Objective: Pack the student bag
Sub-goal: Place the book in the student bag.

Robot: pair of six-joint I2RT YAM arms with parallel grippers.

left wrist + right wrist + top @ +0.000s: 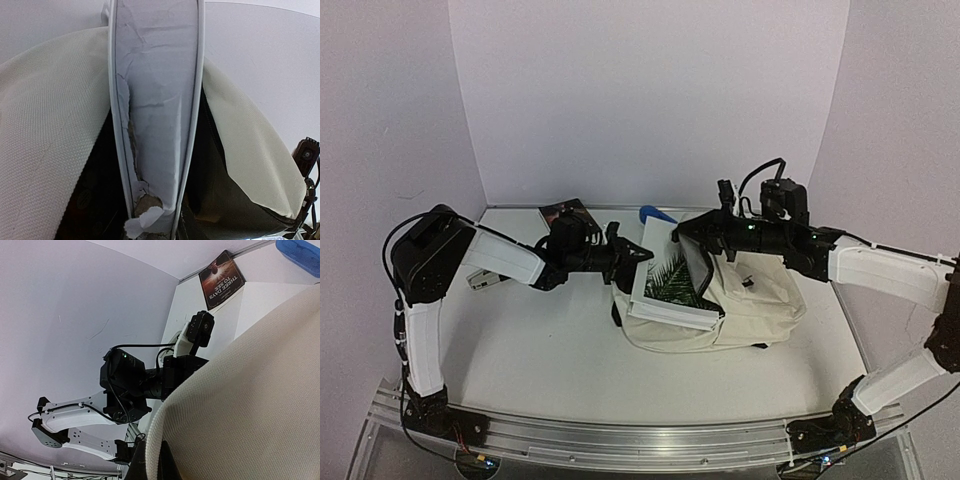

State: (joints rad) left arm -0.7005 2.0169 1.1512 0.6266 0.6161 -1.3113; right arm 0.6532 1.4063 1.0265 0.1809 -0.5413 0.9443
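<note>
The student bag (760,300) lies right of centre on the table, cream fabric with its mouth facing left. A white book (670,285) with a fern leaf on its cover sticks partly out of that mouth. My left gripper (638,252) is shut on the book's left end. In the left wrist view the book's torn white spine (157,100) runs up between the jaws, with the bag's cream sides (45,125) and dark lining around it. My right gripper (682,232) is shut on the bag's upper rim and holds it raised. Its wrist view shows the piped cream edge (155,440) pinched at the bottom.
A dark book (565,213) titled "Three Days to See" (221,279) lies by the back wall. A blue object (656,215) sits just behind the bag. A small pale item (485,280) rests under the left arm. White walls enclose the table on three sides.
</note>
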